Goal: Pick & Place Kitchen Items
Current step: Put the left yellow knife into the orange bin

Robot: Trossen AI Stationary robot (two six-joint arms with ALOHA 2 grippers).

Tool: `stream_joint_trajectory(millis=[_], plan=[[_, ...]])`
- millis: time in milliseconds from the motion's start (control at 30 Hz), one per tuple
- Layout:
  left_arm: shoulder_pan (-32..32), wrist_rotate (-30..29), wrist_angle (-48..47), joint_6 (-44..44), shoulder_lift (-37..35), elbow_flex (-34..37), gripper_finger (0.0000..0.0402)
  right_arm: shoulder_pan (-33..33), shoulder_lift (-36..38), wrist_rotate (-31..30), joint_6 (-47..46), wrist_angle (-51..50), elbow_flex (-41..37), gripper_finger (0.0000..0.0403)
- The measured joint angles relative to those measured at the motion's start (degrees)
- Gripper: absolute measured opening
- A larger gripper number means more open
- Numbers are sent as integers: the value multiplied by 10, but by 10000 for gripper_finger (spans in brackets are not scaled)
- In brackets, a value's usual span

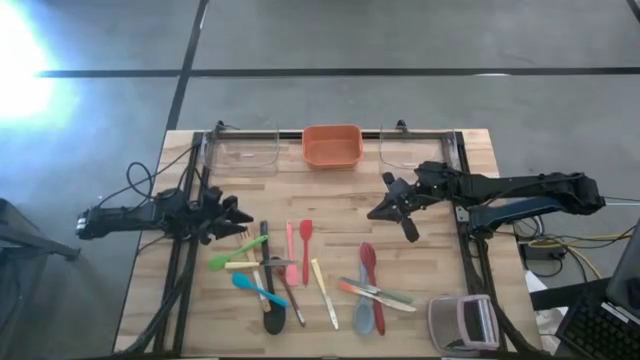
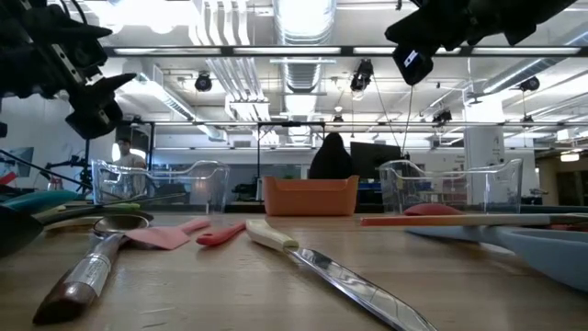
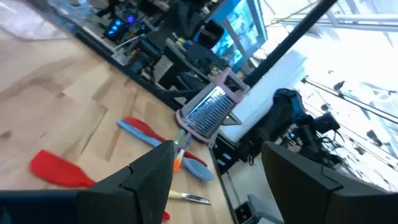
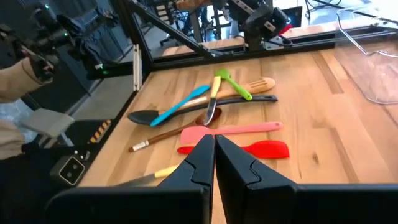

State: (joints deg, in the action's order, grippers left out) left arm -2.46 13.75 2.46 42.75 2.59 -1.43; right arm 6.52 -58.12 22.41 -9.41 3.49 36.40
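Black left gripper [image 1: 238, 214] hangs spread and empty near the desk's left edge; right gripper [image 1: 385, 208], pressed together, waits mid-desk. Utensils [image 1: 300, 272] lie along the front edge. I judge approach; next, descend onto the green spatula [image 1: 238, 251].

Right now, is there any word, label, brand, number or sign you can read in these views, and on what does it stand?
None can be read.
White tag on the right gripper, low view: too blurred to read.
Lit screens behind the table, left wrist view: too blurred to read.
The orange bin and the utensils show no lettering.
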Motion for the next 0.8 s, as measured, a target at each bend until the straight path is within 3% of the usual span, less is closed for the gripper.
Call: stream_joint_trajectory(millis=[167, 300, 400, 600, 800], plan=[[0, -13, 1, -11, 1, 0, 246, 1, 0, -1, 12, 28, 0, 8], [-1, -137, -8, -22, 12, 0, 245, -3, 32, -1, 13, -59, 20, 8], [-1, -187, -6, -81, 35, -1, 245, -8, 63, -6, -10, -96, 23, 8], [-1, -193, 7, -185, 83, -4, 245, -17, 129, -48, -106, -105, 22, 8], [-1, -214, 10, -215, 121, -10, 245, -31, 167, -63, -134, -107, 7, 8]])
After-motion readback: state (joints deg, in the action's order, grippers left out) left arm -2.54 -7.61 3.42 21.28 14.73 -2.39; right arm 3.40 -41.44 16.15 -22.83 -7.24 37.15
